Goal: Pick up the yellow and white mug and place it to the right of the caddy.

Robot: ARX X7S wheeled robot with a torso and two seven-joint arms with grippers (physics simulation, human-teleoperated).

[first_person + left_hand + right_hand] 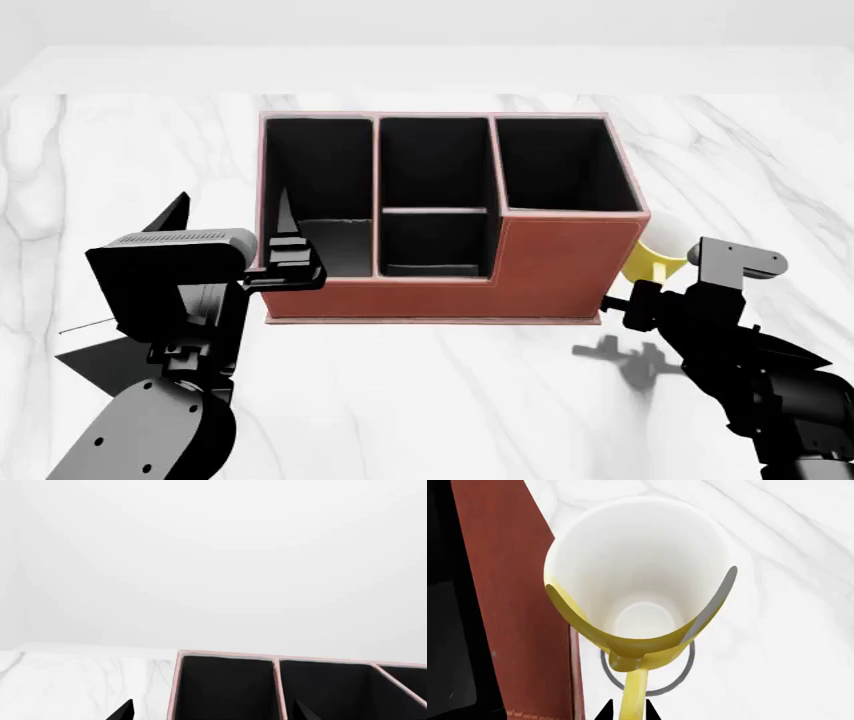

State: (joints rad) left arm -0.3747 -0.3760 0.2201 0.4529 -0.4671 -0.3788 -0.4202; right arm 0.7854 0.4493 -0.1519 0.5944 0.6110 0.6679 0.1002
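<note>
a white marble table point(441, 400) with faint grey veining is stretching across the room, its far edge meeting a plain white wall point(213, 555). soft shadows are lying on its surface.

A bare simulated test scene rather than any lived-in room: a white marble-veined surface point(441, 400) runs to a plain, featureless white backdrop point(213, 555), lit evenly, and a reddish-brown caddy point(561, 265) on it is rendered with flat, computer-clean faces
</note>
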